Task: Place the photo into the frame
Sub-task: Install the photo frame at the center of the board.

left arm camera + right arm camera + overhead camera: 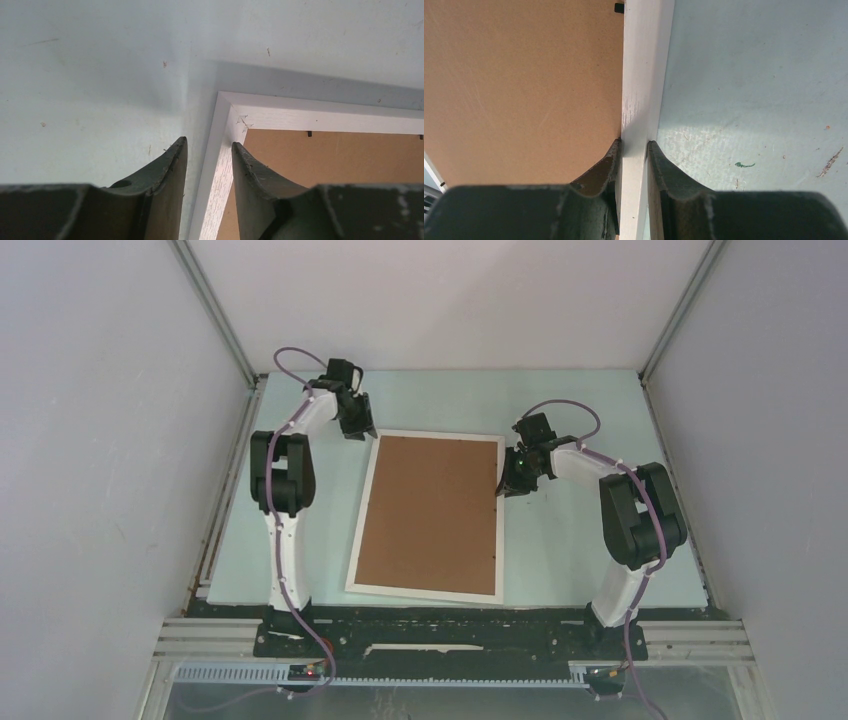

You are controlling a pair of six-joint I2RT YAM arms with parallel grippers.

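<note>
The white frame [425, 592] lies flat in the middle of the table, back side up, with a brown backing board [432, 512] filling it. The photo is not in view. My left gripper [358, 430] is at the frame's far left corner. In the left wrist view the gripper [208, 144] is open and straddles the left rim [320, 116], with one finger beside the rim and the other apart from it. My right gripper [507, 487] is at the frame's right side. In the right wrist view the gripper [634, 145] is shut on the rim [644, 75].
The pale green table [580, 560] is enclosed by grey walls on three sides. Small black clips [309, 133] hold the backing board [524, 90] at the frame's inner edge. A black rail runs along the near edge by the arm bases.
</note>
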